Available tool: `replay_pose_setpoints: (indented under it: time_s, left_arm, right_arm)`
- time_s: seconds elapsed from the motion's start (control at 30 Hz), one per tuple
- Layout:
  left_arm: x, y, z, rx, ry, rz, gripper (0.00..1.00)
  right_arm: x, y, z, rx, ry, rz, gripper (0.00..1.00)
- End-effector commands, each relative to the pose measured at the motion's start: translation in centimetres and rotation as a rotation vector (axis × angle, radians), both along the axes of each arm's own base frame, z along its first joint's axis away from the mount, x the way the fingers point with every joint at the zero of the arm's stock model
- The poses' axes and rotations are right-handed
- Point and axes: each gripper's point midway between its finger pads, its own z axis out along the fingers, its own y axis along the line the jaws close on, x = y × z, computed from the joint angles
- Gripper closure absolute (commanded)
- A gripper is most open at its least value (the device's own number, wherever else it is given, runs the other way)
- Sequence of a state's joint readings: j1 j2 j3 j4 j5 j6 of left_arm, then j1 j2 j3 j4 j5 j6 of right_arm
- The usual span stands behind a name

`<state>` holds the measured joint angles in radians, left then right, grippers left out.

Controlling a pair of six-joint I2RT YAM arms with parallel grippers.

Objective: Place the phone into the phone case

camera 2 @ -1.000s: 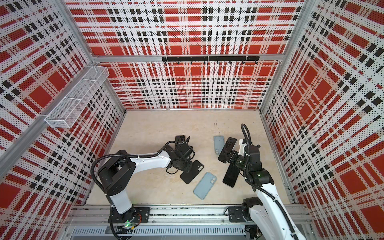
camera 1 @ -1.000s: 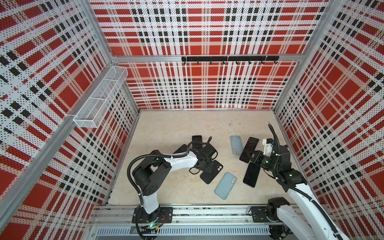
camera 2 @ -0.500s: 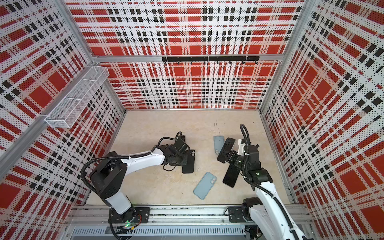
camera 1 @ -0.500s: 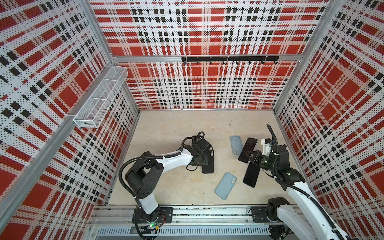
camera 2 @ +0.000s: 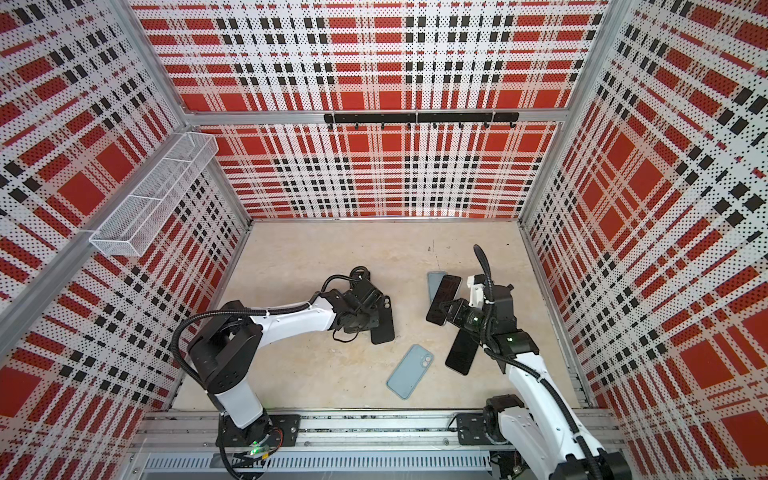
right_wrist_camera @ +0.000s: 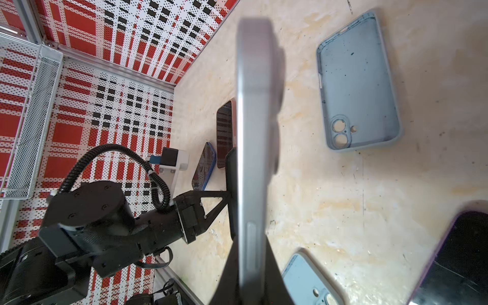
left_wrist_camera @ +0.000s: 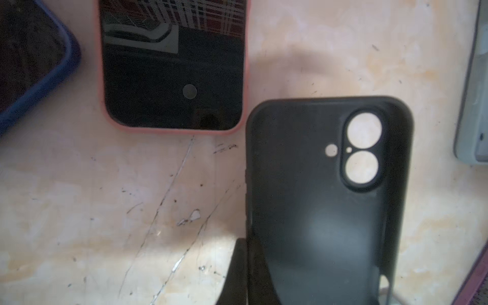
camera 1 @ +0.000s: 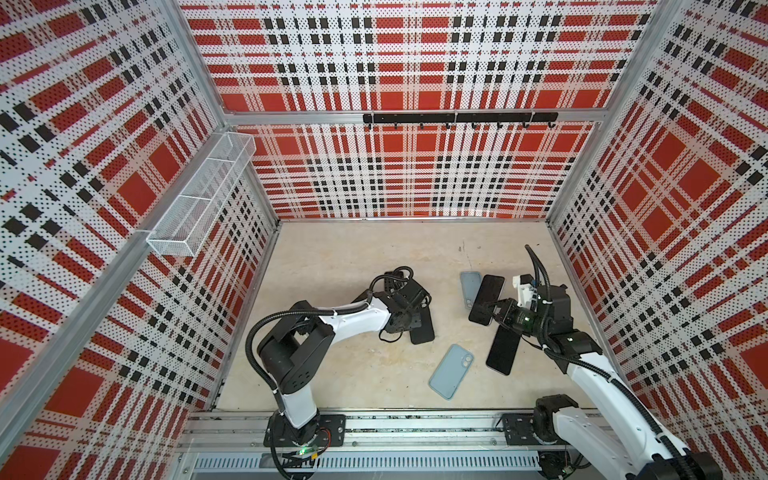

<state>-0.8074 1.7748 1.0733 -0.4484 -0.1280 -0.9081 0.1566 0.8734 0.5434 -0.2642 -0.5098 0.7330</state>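
Tabletop (camera 1: 353,270): left hand (right_wrist_camera: 229,196) grips case (left_wrist_camera: 317,211), right hand (right_wrist_camera: 250,280) phone (right_wrist_camera: 253,105).

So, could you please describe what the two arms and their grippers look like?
Both the left arm and right arm have white shells, black cylindrical joints and black bases. A black corrugated cable loops along each. White camera mounts sit at the wrists. The left gripper's fingers are black triangular frames.

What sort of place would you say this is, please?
Likely an enclosed robot training cell: plaid perforated walls box in a tabletop, the left arm and right arm bolt to a front rail, and a blue phone case lies among loose phones.
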Motion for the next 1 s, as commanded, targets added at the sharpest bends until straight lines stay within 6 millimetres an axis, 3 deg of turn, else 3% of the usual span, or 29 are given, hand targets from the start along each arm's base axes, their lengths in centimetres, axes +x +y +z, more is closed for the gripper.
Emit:
replay_pose_setpoints:
  time_s: [0.0, 0.33, 0.6, 0.8, 0.97]
  left_arm:
    - [1.5, -1.4, 0.8, -0.03, -0.044, 0.012, 1.0]
    - [1.6, -2.9, -0.2, -0.023, -0.026, -0.124, 0.99]
    - [1.7, -2.5, -0.8, 0.012, -0.011, -0.166, 0.94]
    - [2.6, -2.3, 0.1, -0.009, -0.036, -0.152, 0.86]
    - [3.7, -1.4, 2.8, -0.05, -0.094, -0.12, 0.72]
  right_arm:
    - [1.0, 0.6, 2.8, 0.035, -0.105, 0.023, 1.0]
    - [1.4, 0.7, 2.3, 0.032, -0.085, 0.032, 1.0]
    - [1.5, 1.2, 2.1, 0.035, -0.072, 0.06, 1.0]
    - [1.3, 1.4, 1.7, 0.04, -0.057, 0.072, 1.0]
    - [1.2, 2.1, 1.7, 0.051, -0.043, 0.111, 1.0]
